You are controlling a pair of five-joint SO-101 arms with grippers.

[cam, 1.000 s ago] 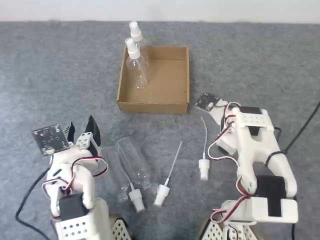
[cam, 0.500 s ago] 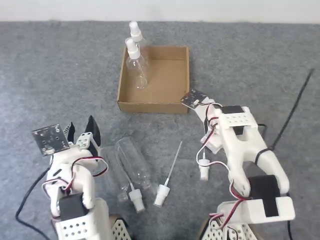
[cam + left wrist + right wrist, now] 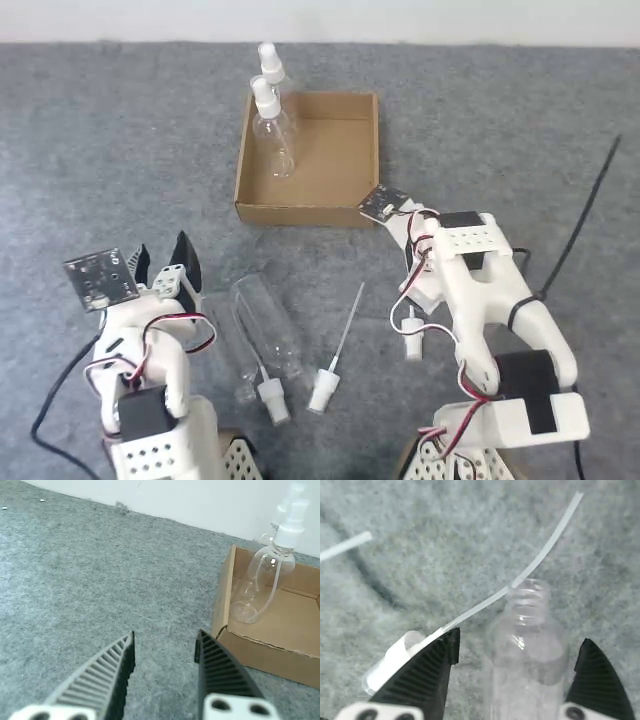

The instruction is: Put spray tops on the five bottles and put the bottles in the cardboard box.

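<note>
My right gripper (image 3: 520,637) is open around a clear open bottle (image 3: 527,645), neck pointing away. The thin tube of a loose spray top (image 3: 395,660) crosses the bottle's mouth. In the high view that spray top (image 3: 408,338) lies just below the right arm (image 3: 470,270), which hides the gripper. The cardboard box (image 3: 345,205) holds one capped bottle (image 3: 272,130) in its back left corner; a second capped bottle (image 3: 270,62) stands at its back edge. My left gripper (image 3: 163,250) is open and holds nothing.
Two clear bottles (image 3: 265,325) lie side by side between the arms, with a spray top (image 3: 272,400) at their near end. Another loose spray top (image 3: 325,385) with a long tube lies beside them. A black cable (image 3: 580,230) trails at the right.
The right arm swung left toward the loose spray top and now covers its tube. The left arm and everything else stayed put.
</note>
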